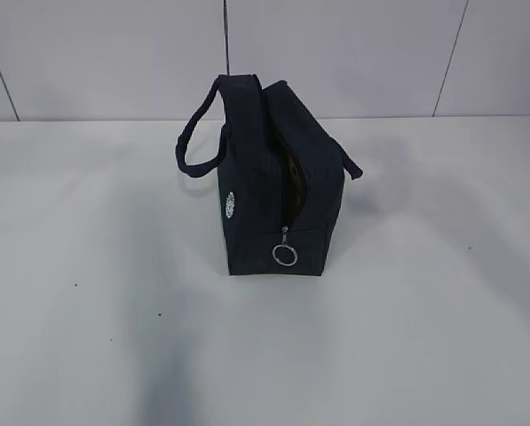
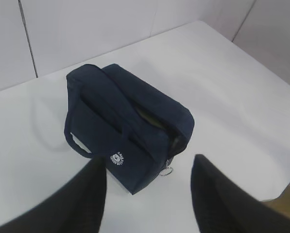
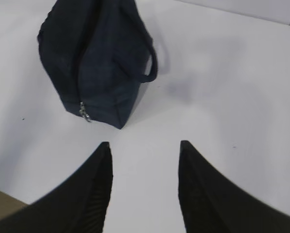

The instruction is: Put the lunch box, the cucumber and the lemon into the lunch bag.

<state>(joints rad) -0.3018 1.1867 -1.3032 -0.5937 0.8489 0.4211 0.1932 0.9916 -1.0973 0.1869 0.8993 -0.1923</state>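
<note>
The dark navy lunch bag stands upright in the middle of the white table, its end with the silver ring pull facing me. Its top zipper is partly open and something pale green shows inside. The bag also shows in the left wrist view and in the right wrist view. The lunch box, the cucumber and the lemon are not visible as separate things. My left gripper is open and empty, above and in front of the bag. My right gripper is open and empty, in front of the bag.
The white table ends at a pale panelled wall behind the bag. Neither arm shows in the exterior view. A table edge shows at the lower right in the left wrist view and at the lower left in the right wrist view.
</note>
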